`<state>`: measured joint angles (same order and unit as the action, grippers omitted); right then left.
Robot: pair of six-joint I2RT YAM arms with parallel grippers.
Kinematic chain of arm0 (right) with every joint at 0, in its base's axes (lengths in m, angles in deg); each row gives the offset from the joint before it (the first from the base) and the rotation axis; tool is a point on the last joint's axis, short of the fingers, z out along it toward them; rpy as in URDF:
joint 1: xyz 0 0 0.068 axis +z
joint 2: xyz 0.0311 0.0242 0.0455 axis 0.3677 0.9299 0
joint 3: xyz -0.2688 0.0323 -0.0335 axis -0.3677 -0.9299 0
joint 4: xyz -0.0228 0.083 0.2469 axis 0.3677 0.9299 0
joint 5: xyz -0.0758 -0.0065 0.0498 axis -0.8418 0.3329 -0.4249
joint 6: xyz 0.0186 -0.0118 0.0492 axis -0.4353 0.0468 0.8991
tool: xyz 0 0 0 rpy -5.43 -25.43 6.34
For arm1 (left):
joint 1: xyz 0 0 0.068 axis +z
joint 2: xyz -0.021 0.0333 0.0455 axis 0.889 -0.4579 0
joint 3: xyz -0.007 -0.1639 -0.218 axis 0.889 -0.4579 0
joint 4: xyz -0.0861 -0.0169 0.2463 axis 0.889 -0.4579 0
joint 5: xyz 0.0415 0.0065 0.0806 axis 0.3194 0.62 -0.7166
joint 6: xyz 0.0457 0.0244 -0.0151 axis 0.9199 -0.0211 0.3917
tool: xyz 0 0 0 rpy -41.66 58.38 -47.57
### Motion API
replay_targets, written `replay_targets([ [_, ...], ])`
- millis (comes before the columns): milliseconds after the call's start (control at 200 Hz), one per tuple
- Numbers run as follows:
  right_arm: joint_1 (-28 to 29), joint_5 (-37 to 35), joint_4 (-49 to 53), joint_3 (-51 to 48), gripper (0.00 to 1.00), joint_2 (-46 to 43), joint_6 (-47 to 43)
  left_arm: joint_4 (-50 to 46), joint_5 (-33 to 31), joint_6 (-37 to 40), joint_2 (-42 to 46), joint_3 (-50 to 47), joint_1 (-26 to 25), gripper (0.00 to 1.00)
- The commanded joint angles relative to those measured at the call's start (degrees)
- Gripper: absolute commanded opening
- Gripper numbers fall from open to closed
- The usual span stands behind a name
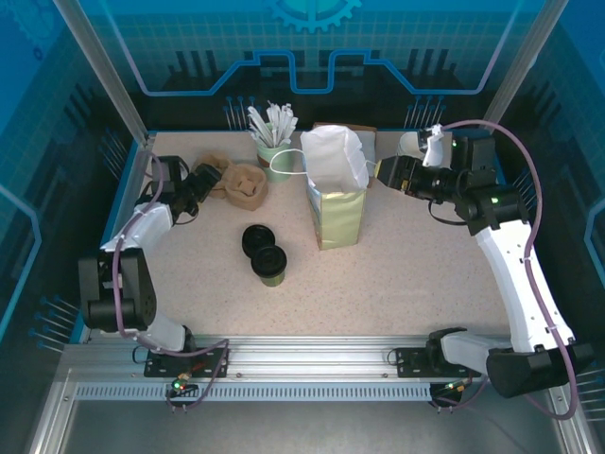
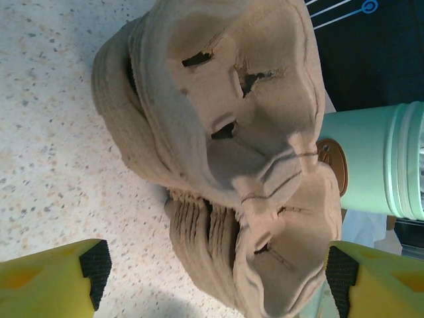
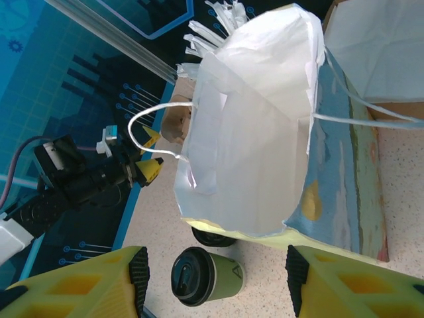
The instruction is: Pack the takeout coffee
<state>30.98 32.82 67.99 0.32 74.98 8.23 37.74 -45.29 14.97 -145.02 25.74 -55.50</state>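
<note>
The takeout coffee [image 1: 271, 266], a small olive-green cup with a black lid, stands in the middle of the table, left of and nearer than the tall paper bag [image 1: 337, 210]. It also appears below the bag's open white mouth [image 3: 258, 132], as the lidded cup [image 3: 207, 275]. My right gripper [image 1: 382, 171] is open beside the bag's upper right edge, its pads [image 3: 138, 275] wide apart and empty. My left gripper [image 1: 209, 179] is open at the stack of brown pulp cup carriers [image 2: 225, 132], which lies between its pads [image 2: 97, 266].
A loose stack of black lids [image 1: 254, 237] sits just behind the coffee. A mint cup of white stirrers [image 1: 274, 153] stands behind the carriers, next to the bag. A cardboard box [image 1: 346, 129] is behind the bag. Blue walls border the table's left and back edges.
</note>
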Motion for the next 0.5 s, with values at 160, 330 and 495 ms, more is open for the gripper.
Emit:
replay_targets([
  [160, 0.72, -0.84, 2.08, -1.65, 0.59, -2.29, -0.16, 4.28, 2.55, -1.09, -3.35, 3.44, 0.61, 0.79],
  [330, 0.62, -0.95, 2.23, -1.56, 0.59, -2.34, -0.46, 4.61, 2.53, -0.65, -3.84, 3.53, 0.58, 0.77],
  [495, 0.55, -0.82, 2.18, -1.56, 0.59, -2.08, -0.47, 5.06, 2.72, -0.64, -4.84, 4.1, 0.62, 0.77],
])
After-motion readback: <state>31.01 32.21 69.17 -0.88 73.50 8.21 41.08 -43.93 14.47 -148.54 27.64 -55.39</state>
